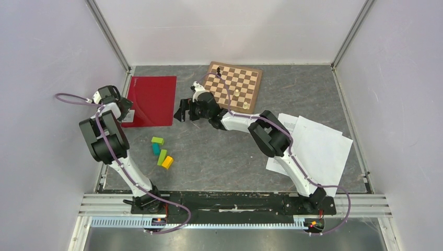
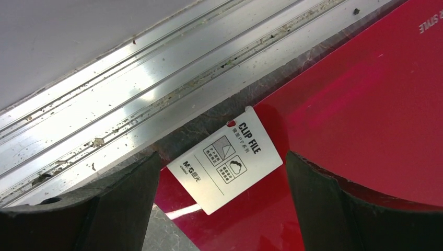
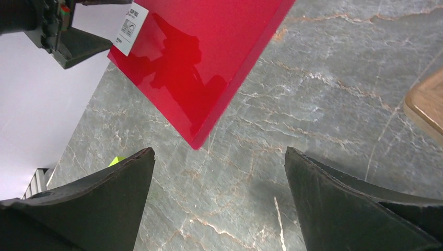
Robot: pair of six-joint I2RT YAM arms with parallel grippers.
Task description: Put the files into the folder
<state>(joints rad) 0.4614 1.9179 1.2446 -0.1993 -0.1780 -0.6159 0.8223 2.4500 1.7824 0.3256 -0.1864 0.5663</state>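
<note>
The folder is crimson red and lies shut and flat at the back left of the table. My left gripper hovers open over its near-left corner. In the left wrist view the white label sits between the spread fingers, on the red folder. My right gripper is open beside the folder's near-right corner, with only bare table between its fingertips; the folder corner lies just ahead. The files, loose white sheets, lie at the right under the right arm.
A wooden chessboard with a few pieces stands at the back centre, its corner at the right of the right wrist view. Several coloured blocks lie near the left arm. An aluminium rail borders the table's left edge.
</note>
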